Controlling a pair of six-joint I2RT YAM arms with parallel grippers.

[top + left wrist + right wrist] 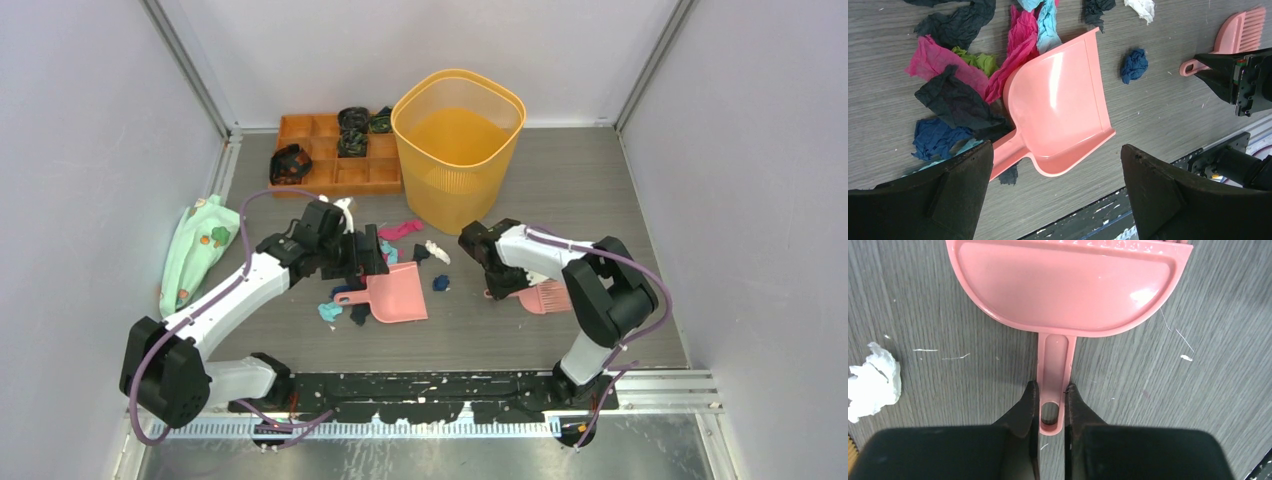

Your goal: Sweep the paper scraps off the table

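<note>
Black-and-silver rail [660, 385] runs along the near edge of the table [560, 200], w/ both arm bases on it. Just beyond, L side: left gripper [1055, 149] hangs over the pink dustpan [1063, 100], jaws spread wide, grasping nothing. Dustpan lies on the boards, handle pointing left. R side: right gripper [1050, 390] is clenched on the handle of the pink brush [1068, 285], one finger each side by the hang-hole. Brush lies on the boards, bristles to the right.

Paper scraps [1020, 40] are all on the table, mid-area. Most are bunched at the dustpan's left + far sides (magenta, black, teal, green, dark blue), some touching it. One dark-blue scrap [1134, 65] sits alone btwn dustpan and brush. A white scrap [873, 380] lies near the brush, far-left of its handle.

Mint cloth [195, 250] is crumpled at the table's left edge. Far end: yellow mesh bin [450, 200] stands upright, centre. Orange tray [300, 128] sits just left of it, w/ black-and-green looped bands [352, 130] in some compartments.
</note>
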